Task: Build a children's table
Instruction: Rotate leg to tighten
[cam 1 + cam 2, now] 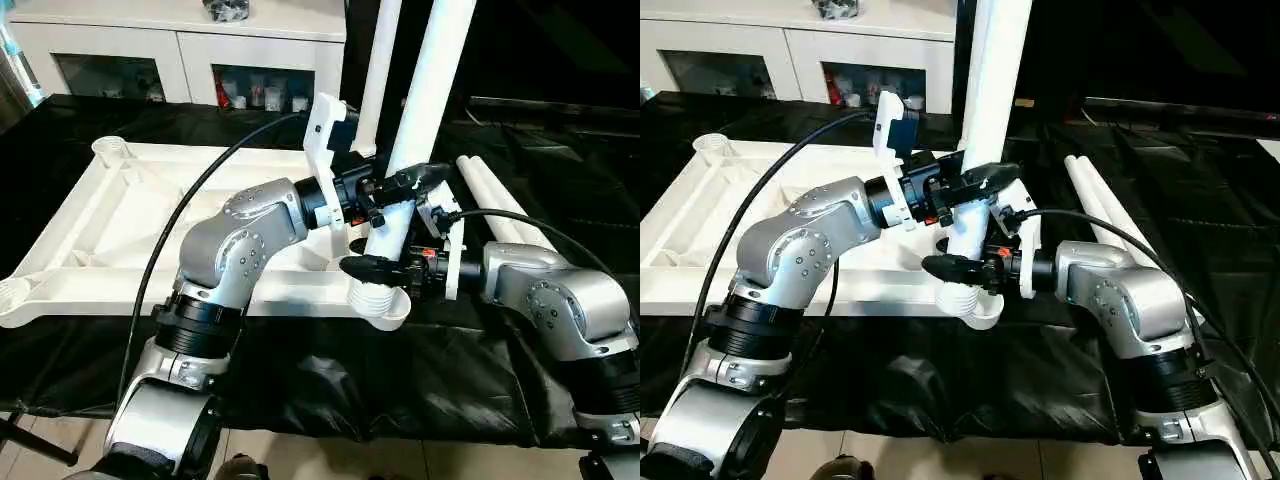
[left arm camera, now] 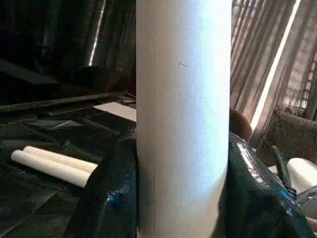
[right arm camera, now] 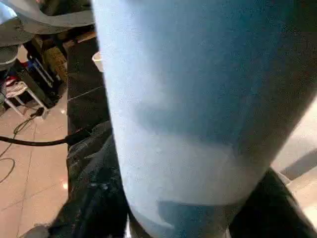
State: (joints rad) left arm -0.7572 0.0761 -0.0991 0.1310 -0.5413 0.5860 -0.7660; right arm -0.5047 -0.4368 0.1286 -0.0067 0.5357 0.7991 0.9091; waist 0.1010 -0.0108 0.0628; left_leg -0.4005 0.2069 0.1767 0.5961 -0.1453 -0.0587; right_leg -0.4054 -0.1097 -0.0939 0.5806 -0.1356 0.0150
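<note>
a: while the left gripper [image 1: 385,190] and the right gripper [image 1: 385,268] both clamp the upright leg [image 1: 425,90] over the tabletop's [image 1: 120,230] near corner socket [image 1: 385,305], what could go wrong?

b: a tilt could cross the leg's ribbed end and jam it, i think.

a: anything around or in the way?

b: another leg [image 1: 380,70] stands just behind; two spare legs [image 1: 500,205] lie right; a cabinet [image 1: 170,45] beyond. cables [image 1: 200,190] cross the top.
</note>
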